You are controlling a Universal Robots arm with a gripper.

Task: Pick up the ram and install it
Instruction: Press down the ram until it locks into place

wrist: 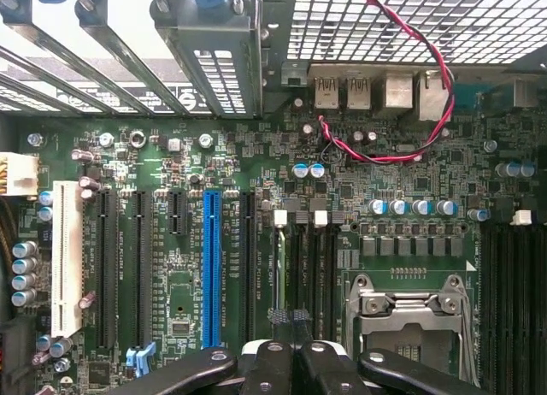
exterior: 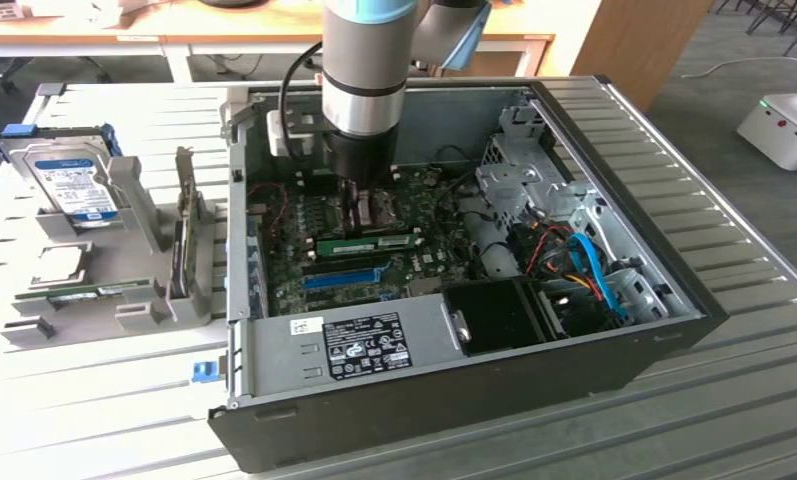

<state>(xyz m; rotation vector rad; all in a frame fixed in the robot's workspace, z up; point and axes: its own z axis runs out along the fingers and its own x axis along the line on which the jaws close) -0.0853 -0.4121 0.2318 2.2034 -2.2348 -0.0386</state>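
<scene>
Gripper point(exterior: 367, 203) down inside the open case point(exterior: 665, 300) over the motherboard, finger state unclear, ram point(exterior: 369, 243) seated just below it; judge: keep descent vertical, press evenly along the stick.

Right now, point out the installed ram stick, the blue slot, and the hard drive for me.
ram point(exterior: 369, 242), exterior view, middle of the green stick.
blue slot point(wrist: 211, 267), wrist view, middle of its length.
hard drive point(exterior: 75, 182), exterior view, its blue label.

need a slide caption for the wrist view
Tool above the motherboard, facing the blue slot and the CPU socket.
</scene>
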